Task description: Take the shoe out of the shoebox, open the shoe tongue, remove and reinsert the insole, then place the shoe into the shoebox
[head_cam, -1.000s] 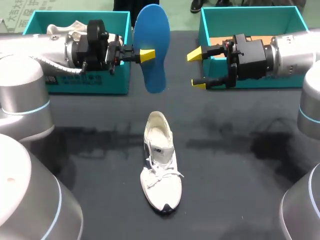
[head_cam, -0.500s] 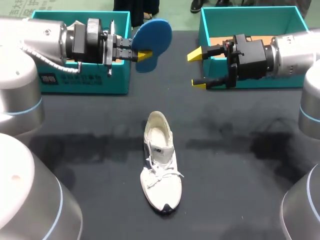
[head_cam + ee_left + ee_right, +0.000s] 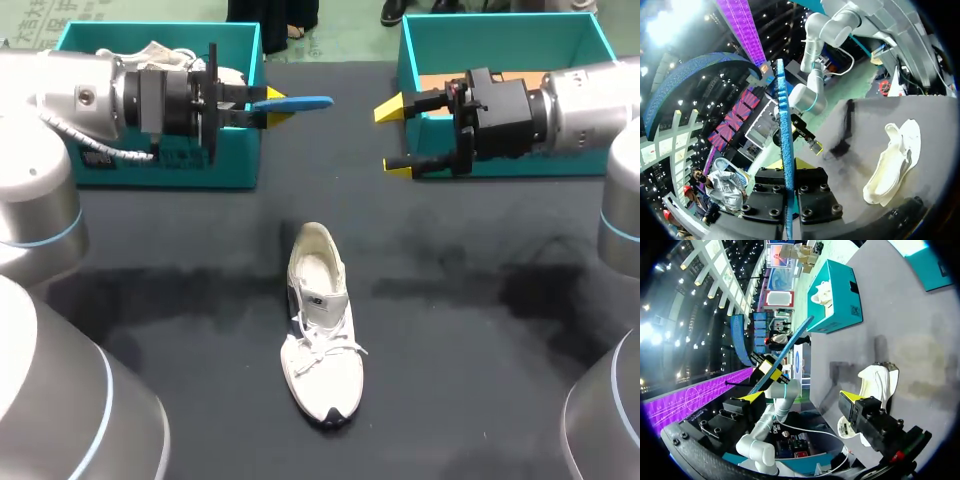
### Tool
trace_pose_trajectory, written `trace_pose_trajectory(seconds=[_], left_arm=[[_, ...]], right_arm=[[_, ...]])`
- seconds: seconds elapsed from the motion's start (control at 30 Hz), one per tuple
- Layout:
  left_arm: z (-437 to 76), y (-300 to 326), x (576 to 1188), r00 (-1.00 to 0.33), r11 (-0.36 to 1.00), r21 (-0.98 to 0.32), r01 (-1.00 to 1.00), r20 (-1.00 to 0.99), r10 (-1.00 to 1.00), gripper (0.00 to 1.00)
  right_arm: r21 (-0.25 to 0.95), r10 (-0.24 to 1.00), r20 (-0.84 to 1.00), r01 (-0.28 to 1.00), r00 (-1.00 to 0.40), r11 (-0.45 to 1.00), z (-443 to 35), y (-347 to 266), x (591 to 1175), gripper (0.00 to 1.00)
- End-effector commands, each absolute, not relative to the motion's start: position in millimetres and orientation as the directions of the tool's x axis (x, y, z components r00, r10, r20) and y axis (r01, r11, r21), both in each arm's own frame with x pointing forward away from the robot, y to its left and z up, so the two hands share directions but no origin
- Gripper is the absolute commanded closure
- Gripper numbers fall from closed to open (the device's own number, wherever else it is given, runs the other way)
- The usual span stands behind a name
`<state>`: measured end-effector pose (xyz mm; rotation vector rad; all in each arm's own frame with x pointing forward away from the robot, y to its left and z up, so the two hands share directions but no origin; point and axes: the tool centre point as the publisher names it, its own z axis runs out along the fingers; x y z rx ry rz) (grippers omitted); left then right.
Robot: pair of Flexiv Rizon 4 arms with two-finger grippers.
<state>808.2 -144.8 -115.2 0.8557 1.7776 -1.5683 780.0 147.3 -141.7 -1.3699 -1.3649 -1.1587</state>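
Blue foam insole (image 3: 300, 102) is clamped by its side edge near mid-length in the left gripper (image 3: 268, 106), whose fingers pinch its two faces. It is held flat and edge-on to the head camera, above the table (image 3: 480, 330) and just in front of the left shoebox (image 3: 200, 170), which contains a second shoe (image 3: 150, 50). In the left wrist view the insole (image 3: 785, 150) runs out between the fingers as a thin strip.

The right gripper (image 3: 393, 138) hangs in front of the right shoebox (image 3: 500, 40) with its fingers spread wide and nothing between them. Its wrist view shows the same gap between the yellow tips (image 3: 802, 397).

The shoe (image 3: 320, 320) stands on its sole at mid-table, toe towards the robot and opening upward, well apart from both grippers.

Handling, as judged:
- Insole: light, thin and flexible. Held by its side edge, the free ends are likely to droop or swing. Feed one free end into the opening first and keep the pinch light, since foam dents
- Shoe: light, with a soft upper that collapses under pressure. The heel collar and sole edge look like the stiffest places to hold. A steadying grip at the heel is advisable, because the shoe may slide on the smooth table when the insole is pushed in
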Motion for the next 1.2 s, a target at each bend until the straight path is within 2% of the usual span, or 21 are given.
trace_pose_trajectory(seconds=[0.03, 0.1, 0.53, 0.63, 0.9, 1.2], left_arm=[[-121, -145, 811, -0.316, -0.060, -0.322, 0.945, -0.944, 0.095, 1.00], [-116, -145, 804, -0.134, -0.059, -0.143, 0.988, -0.982, 0.136, 1.00], [-116, -145, 804, -0.134, -0.059, -0.143, 0.988, -0.982, 0.136, 1.00], [-132, -152, 813, -0.122, -0.043, -0.127, 0.991, -0.986, 0.112, 1.00], [-136, -166, 819, 0.057, -0.028, 0.055, 0.998, -0.992, 0.111, 1.00], [-139, -177, 826, 0.152, -0.021, 0.150, 0.988, -0.982, 0.116, 1.00]], right_arm=[[0.036, 0.202, 0.979, 0.999, -0.029, -0.035, -142, 149, 780, 0.00], [0.036, 0.202, 0.979, 0.999, -0.029, -0.035, -142, 149, 780, 0.00], [0.036, 0.202, 0.979, 0.999, -0.029, -0.035, -142, 149, 780, 0.00], [0.036, 0.202, 0.979, 0.999, -0.029, -0.035, -142, 149, 780, 0.00], [0.047, 0.185, 0.982, 0.998, -0.038, -0.048, -145, 153, 777, 0.00], [0.109, 0.156, 0.983, 0.993, -0.101, -0.046, -147, 180, 774, 0.00]])
